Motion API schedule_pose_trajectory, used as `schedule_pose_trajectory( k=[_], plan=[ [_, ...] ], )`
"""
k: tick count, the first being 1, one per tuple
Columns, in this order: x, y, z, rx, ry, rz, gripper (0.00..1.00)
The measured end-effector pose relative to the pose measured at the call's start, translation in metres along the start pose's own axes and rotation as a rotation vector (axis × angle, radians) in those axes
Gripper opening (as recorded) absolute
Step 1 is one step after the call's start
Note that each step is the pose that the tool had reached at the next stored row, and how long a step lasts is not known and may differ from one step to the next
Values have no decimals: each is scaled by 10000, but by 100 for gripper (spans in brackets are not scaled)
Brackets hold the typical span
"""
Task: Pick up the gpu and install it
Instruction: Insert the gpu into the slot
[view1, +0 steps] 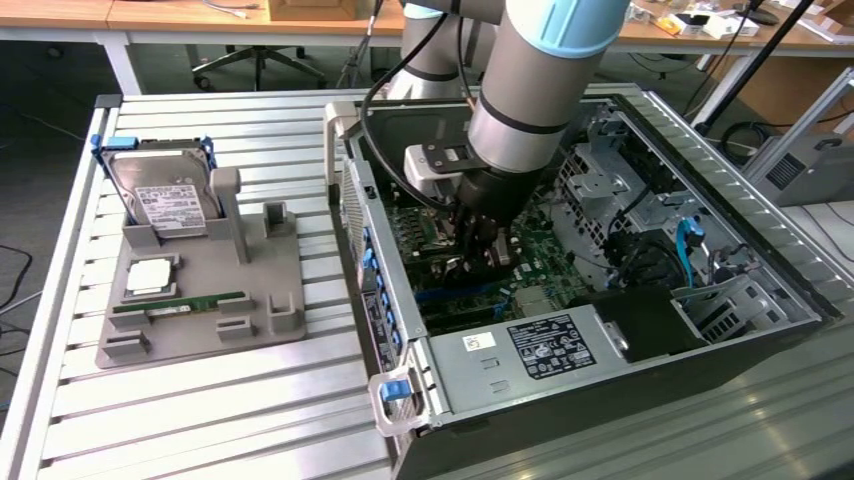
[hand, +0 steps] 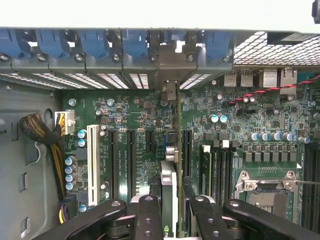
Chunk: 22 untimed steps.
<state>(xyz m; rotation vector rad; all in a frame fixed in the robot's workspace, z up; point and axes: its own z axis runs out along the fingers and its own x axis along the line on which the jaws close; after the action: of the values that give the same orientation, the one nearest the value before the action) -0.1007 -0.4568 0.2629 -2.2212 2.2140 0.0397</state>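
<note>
Going across the exterior view from its left: the grey parts holder (view1: 200, 300) has the hard drive (view1: 163, 195) in its blue frame and the green RAM stick (view1: 180, 303) parked on it. Over in the open PC case (view1: 747, 290), the gripper (view1: 483, 245) is down inside above the motherboard (hand: 140, 120). In the wrist view its fingers (hand: 150, 215) are clamped on the gpu (hand: 170, 200), which stands edge-on over the expansion slots (hand: 131, 155). Biggest risk imo: if the card's a bit off from its slot or the bracket snags the rear panel, pressing could jam it or stress the board.
</note>
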Motion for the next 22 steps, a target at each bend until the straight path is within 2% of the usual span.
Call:
schedule_pose_trajectory(
  k=[9,15,20,22],
  plan=[
    [0,0,0,1,0,2,27],
    [-2,1,-50,5,0,16,27],
    [-2,0,-51,8,-2,157,27],
    [-1,1,-50,10,30,223,27]
  ],
)
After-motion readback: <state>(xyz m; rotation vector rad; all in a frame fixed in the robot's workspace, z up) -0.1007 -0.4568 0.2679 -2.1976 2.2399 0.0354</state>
